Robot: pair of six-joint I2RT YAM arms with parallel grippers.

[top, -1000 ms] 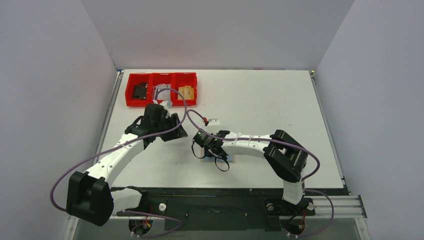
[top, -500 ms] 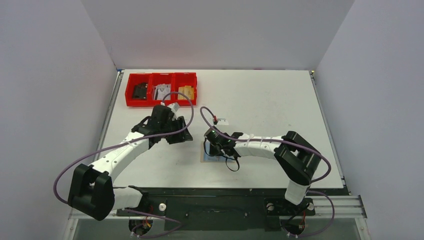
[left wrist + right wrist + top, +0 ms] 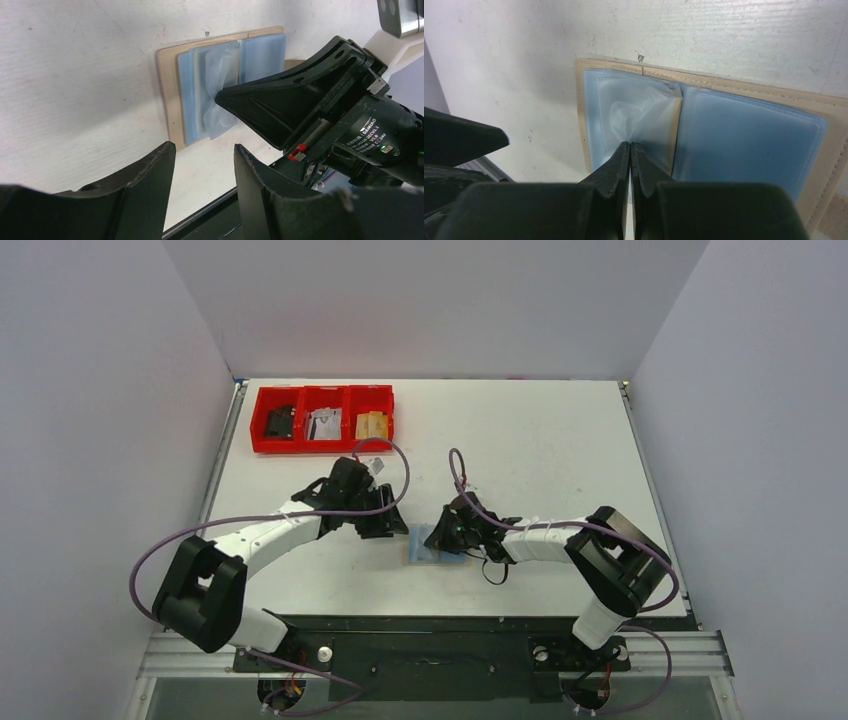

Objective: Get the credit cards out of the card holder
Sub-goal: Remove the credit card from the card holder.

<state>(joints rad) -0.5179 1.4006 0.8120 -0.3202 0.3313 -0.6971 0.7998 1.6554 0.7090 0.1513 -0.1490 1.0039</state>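
Note:
The tan card holder (image 3: 421, 553) lies open and flat on the table, near the front edge. Its pockets are pale blue-grey and also show in the left wrist view (image 3: 262, 57). No dark card shows. My right gripper (image 3: 630, 145) is shut, pinching a translucent pocket flap (image 3: 639, 112) at the holder's middle fold and lifting it a little. In the top view the right gripper (image 3: 442, 536) sits over the holder's right part. My left gripper (image 3: 388, 528) is open and empty just left of the holder, low over the table (image 3: 202, 150).
A red three-compartment tray (image 3: 300, 446) with small items stands at the back left. The table's front edge and black rail run just below the holder. The two arms' fingers are close together over the holder.
Both grippers have moved to the right. The left gripper has come down from near the tray to the holder's left edge. The right gripper has slid right, uncovering more of the holder.

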